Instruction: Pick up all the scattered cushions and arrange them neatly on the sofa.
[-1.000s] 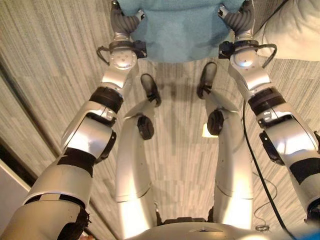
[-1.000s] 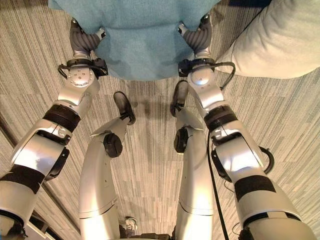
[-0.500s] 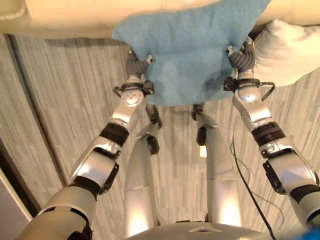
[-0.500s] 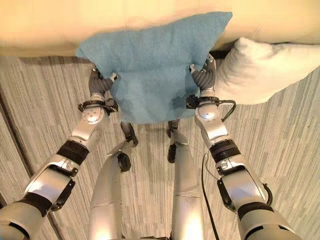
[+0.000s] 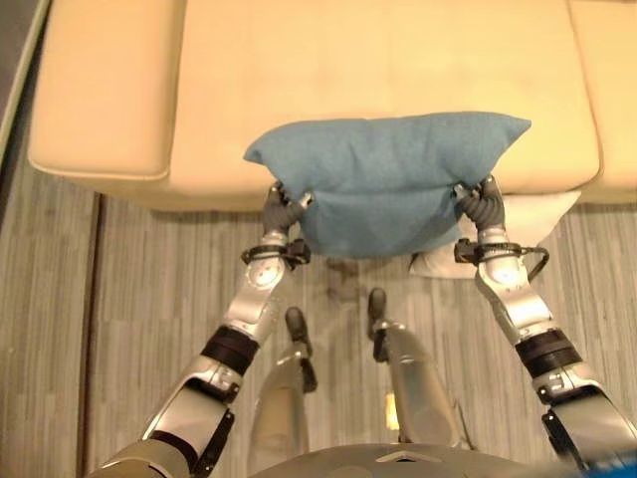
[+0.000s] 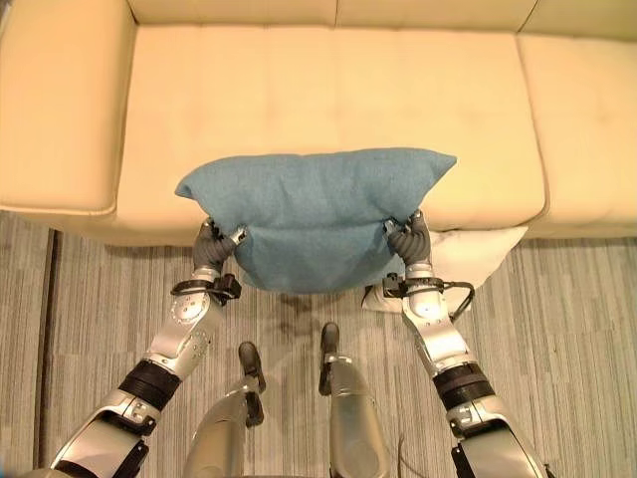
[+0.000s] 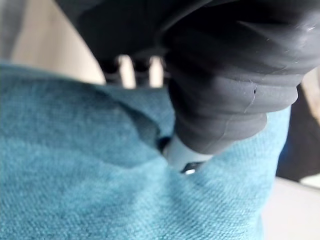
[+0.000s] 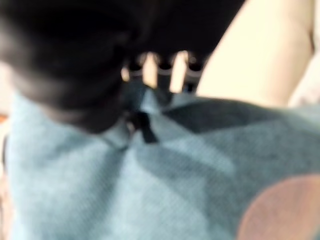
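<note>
**Blue cushion held in both hands at sofa front edge**

Blue cushion (image 6: 314,214) is gripped at its 2 side edges: left hand (image 6: 210,249) on one, right hand (image 6: 410,239) on the other. Fingers (image 7: 135,70) of each hand are curled and pinching the fabric, thumb pressed into the cloth on the near side. Cushion is held level over the front edge of the cream sofa (image 6: 328,95). White cushion (image 6: 468,254) lies on the floor (image 6: 577,329), against the sofa base, just beside the right hand

White cushion (image 6: 468,254) partly hidden behind blue cushion (image 6: 314,214)
</note>
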`<state>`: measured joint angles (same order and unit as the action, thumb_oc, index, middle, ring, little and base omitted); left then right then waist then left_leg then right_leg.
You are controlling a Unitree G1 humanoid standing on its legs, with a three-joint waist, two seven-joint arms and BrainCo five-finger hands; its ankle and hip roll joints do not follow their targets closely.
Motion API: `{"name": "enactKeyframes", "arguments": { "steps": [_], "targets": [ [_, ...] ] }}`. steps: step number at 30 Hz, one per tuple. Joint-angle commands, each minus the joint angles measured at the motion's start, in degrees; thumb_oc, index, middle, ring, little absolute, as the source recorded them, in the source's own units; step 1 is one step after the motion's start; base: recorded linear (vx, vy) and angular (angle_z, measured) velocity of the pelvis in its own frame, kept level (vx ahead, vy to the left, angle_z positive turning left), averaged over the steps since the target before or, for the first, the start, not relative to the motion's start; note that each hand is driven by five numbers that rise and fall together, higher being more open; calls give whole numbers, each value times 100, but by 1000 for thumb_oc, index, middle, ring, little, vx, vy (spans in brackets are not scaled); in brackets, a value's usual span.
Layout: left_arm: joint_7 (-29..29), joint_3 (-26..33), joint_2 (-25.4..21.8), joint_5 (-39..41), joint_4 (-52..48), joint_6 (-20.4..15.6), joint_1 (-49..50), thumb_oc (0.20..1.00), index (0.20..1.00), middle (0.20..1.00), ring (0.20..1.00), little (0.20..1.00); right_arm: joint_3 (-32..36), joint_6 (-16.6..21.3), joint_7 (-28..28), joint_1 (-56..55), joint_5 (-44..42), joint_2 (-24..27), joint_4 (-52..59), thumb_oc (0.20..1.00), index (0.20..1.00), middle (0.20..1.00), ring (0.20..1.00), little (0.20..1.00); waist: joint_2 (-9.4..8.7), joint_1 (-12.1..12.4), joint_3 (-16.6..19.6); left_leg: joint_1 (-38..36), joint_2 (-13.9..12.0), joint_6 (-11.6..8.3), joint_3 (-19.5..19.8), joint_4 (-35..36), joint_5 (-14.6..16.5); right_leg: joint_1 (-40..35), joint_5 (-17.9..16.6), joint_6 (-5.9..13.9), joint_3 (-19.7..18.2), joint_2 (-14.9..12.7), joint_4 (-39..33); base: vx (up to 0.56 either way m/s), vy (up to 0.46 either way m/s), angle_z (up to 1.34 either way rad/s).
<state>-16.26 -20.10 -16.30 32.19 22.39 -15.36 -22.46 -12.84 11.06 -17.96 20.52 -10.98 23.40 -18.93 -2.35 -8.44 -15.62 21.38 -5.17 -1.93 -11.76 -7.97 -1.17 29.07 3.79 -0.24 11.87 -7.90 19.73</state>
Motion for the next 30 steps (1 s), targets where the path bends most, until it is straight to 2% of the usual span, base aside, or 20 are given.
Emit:
{"name": "enactKeyframes", "arguments": {
  "steps": [1, 3, 4, 6, 8, 9, 10, 11, 12, 14, 17, 18, 19, 20, 22, 23, 24, 27, 28, 30],
  "targets": [
    [482, -143, 210, -210, -396, -299, 191, 200, 200, 200, 200, 200, -11, 481, 291, -153, 169, -24, 392, 200, 200, 200, 200, 200, -24, 10, 590, -392, -334, -511, -42, -897, 574, -1095, -30, 502, -117, 108, -909, 105, -97, 11],
    [533, -44, 211, -145, -413, -290, 465, 200, 200, 200, 200, 200, 34, 460, 364, -321, 140, 8, 376, 200, 200, 200, 200, 200, -98, 64, 649, -458, -378, -651, -29, -1382, 382, -1487, 38, 421, -66, 189, -1056, 93, -68, 17],
    [533, -44, 209, -145, -414, -290, 465, 200, 200, 200, 200, 200, 34, 460, 365, -321, 140, 6, 377, 200, 200, 200, 200, 200, -105, 55, 661, -450, -365, -647, -27, -1359, 357, -1480, 22, 421, -61, 180, -1072, 143, -15, 19],
    [556, 30, 237, -124, -426, -216, 803, 200, 200, 200, 200, 200, 86, 400, 442, -584, 158, 22, 372, 200, 200, 200, 200, 200, -178, 111, 824, -485, -396, -524, -135, -1228, 482, -1799, 81, 439, -30, 167, -1160, 167, 9, 10],
    [570, 53, 238, -143, -441, -183, 897, 200, 200, 200, 200, 200, 105, 378, 462, -657, 169, 22, 347, 200, 200, 200, 200, 200, -172, 128, 884, -530, -419, -479, -180, -1000, 465, -1904, 82, 462, -25, 167, -1184, 198, 62, 7],
    [548, 75, 233, -169, -410, -109, 1037, 200, 200, 200, 200, 200, 106, 329, 467, -778, 146, -18, 295, 200, 200, 200, 200, 200, -165, 247, 948, -491, -462, -474, -302, -443, 140, -2221, 127, 510, -7, 214, -1285, 245, 91, 12],
    [547, 73, 232, -170, -413, -108, 1042, 200, 200, 200, 200, 200, 106, 330, 467, -782, 145, -19, 296, 200, 200, 200, 200, 200, -175, 252, 938, -522, -453, -475, -311, -420, 132, -2242, 128, 512, -12, 208, -1293, 320, 124, 22],
    [550, 118, 223, -169, -429, -91, 1202, 200, 200, 200, 200, 200, 115, 324, 495, -883, 82, -59, 278, 200, 200, 200, 200, 200, -193, 405, 947, -410, -440, -523, -237, -190, -144, -2566, 197, 519, -54, 282, -1410, 156, 53, 34],
    [551, 116, 222, -169, -432, -90, 1207, 200, 200, 200, 200, 200, 115, 323, 496, -889, 82, -60, 280, 200, 200, 200, 200, 200, -199, 406, 941, -426, -434, -524, -238, -181, -147, -2581, 197, 519, -53, 279, -1416, 244, 115, 31],
    [692, 104, 256, -182, -478, -17, 1503, 200, 200, 200, 200, 200, 268, 352, 600, -1045, 9, -113, 399, 200, 200, 200, 200, 200, -125, 385, 1092, -988, -316, -449, -368, 173, -17, -2861, 245, 637, -46, 232, -1386, 334, 181, -11],
    [718, 127, 252, -138, -531, 0, 1599, 200, 200, 200, 200, 200, 335, 377, 615, -1051, -44, -133, 480, 200, 200, 200, 200, 200, -108, 417, 1130, -1160, -205, -331, -463, 160, 120, -2873, 243, 756, -117, 73, -1189, 218, 169, -36],
    [758, 116, 197, -190, -542, 14, 1650, 200, 200, 200, 200, 200, 359, 401, 649, -999, -85, -186, 511, 200, 200, 200, 200, 200, -100, 441, 1102, -1344, -68, -148, -574, 141, 299, -2748, 77, 927, -222, -153, -607, 248, 299, -40],
    [764, 143, 175, -192, -578, 3, 1682, 200, 200, 200, 200, 200, 367, 415, 655, -972, -93, -188, 526, 200, 200, 200, 200, 200, -90, 457, 1102, -1393, 15, -50, -610, 142, 371, -2643, -99, 1006, -272, -251, -313, 159, 223, -46],
    [764, 144, 174, -192, -578, 3, 1680, 200, 200, 200, 200, 200, 367, 415, 655, -970, -93, -188, 525, 200, 200, 200, 200, 200, -84, 465, 1117, -1377, 6, -50, -617, 152, 357, -2624, -117, 1002, -279, -241, -324, 96, 142, -31],
    [797, 150, 103, -262, -627, 22, 1706, 200, 200, 200, 200, 200, 377, 383, 701, -918, -46, -179, 571, 200, 200, 200, 200, 200, -56, 409, 1033, -1579, 119, 132, -658, 183, 468, -2285, -574, 1104, -451, -393, 519, 134, 182, -32],
    [779, 165, 50, -338, -642, -10, 1673, 200, 200, 200, 200, 200, 331, 414, 731, -886, -74, -218, 584, 200, 200, 200, 200, 200, 43, 407, 986, -1662, 119, 250, -697, 192, 560, -1996, -613, 1100, -527, -380, 1040, 193, 216, -25],
    [767, 184, 37, -341, -647, -22, 1657, 200, 200, 200, 200, 200, 292, 410, 750, -847, -88, -243, 580, 200, 200, 200, 200, 200, 50, 418, 949, -1792, 172, 278, -723, 213, 635, -1819, -527, 1055, -482, -445, 1196, 144, 152, -18],
    [756, 223, 51, -332, -619, -50, 1614, 200, 200, 200, 200, 200, 237, 395, 777, -783, -66, -222, 546, 200, 200, 200, 200, 200, 71, 396, 953, -1961, 240, 269, -709, 344, 690, -1609, -392, 997, -341, -429, 878, 142, 31, -22],
    [764, 242, 48, -329, -633, -62, 1626, 200, 200, 200, 200, 200, 226, 379, 800, -760, -56, -189, 535, 200, 200, 200, 200, 200, 81, 372, 972, -2056, 258, 248, -699, 438, 723, -1516, -302, 968, -244, -395, 585, 247, -39, -22],
    [774, 253, 43, -341, -684, -69, 1594, 200, 200, 200, 200, 200, 204, 373, 839, -708, -50, -126, 555, 200, 200, 200, 200, 200, 28, 318, 980, -2221, 318, 188, -700, 514, 805, -1328, -395, 982, -11, -353, -344, 258, -104, -27]
  ]
}}
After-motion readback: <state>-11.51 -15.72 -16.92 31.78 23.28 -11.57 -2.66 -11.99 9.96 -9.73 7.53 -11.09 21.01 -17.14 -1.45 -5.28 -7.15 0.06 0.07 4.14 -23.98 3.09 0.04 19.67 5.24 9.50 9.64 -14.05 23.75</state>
